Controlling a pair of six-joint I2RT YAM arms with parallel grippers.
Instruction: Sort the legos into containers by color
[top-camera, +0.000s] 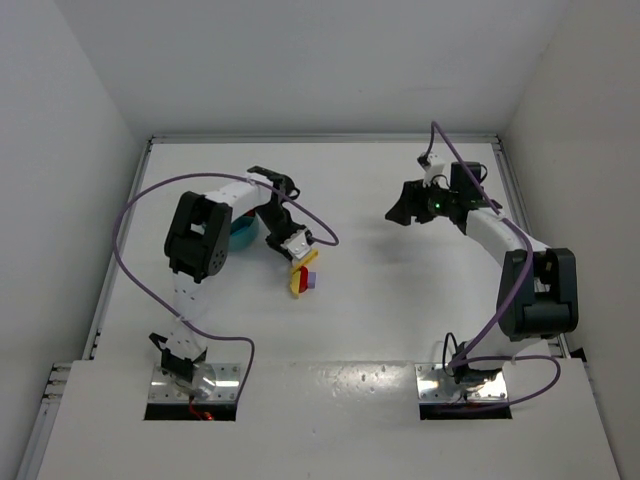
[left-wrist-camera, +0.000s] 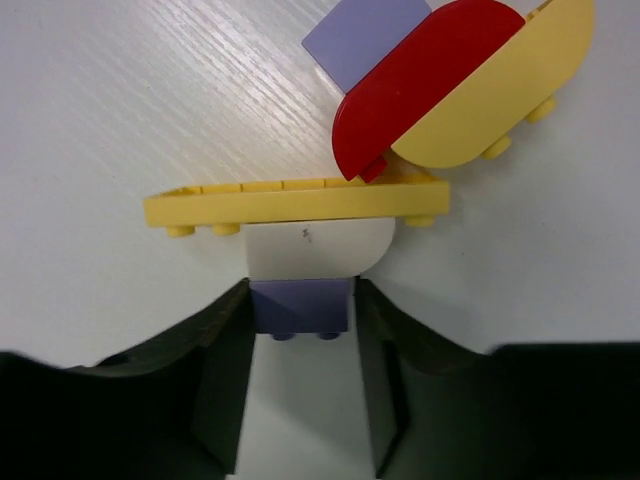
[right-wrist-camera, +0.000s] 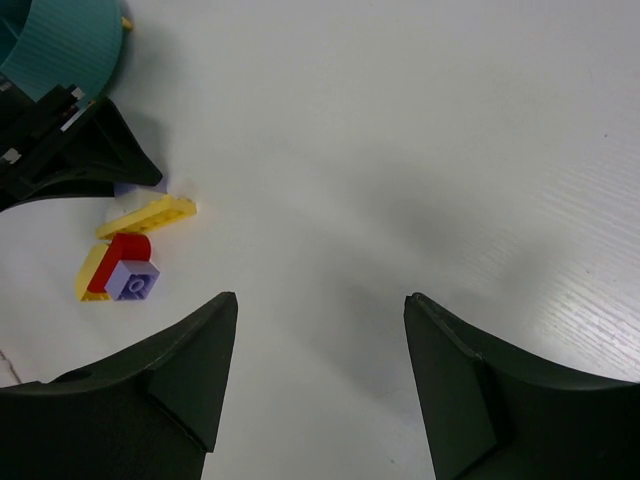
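In the left wrist view my left gripper (left-wrist-camera: 300, 287) is down on the table with its jaws against both sides of a small lilac brick (left-wrist-camera: 300, 306). A white rounded piece (left-wrist-camera: 315, 250) and a long yellow flat bar (left-wrist-camera: 295, 200) lie just beyond it. Further on are a red half-round piece (left-wrist-camera: 420, 85), a yellow half-round piece (left-wrist-camera: 495, 105) and a lilac block (left-wrist-camera: 365, 35). From above, my left gripper (top-camera: 297, 248) is at this pile (top-camera: 300, 280), right of the teal bowl (top-camera: 243, 235). My right gripper (top-camera: 403, 212) is open, empty and well to the right, above the table.
The right wrist view shows the teal bowl (right-wrist-camera: 60, 40) at the top left, with the lego pile (right-wrist-camera: 125, 265) and the left gripper's dark fingers (right-wrist-camera: 90, 160) below it. White walls enclose the table on three sides. Purple cables loop off both arms.
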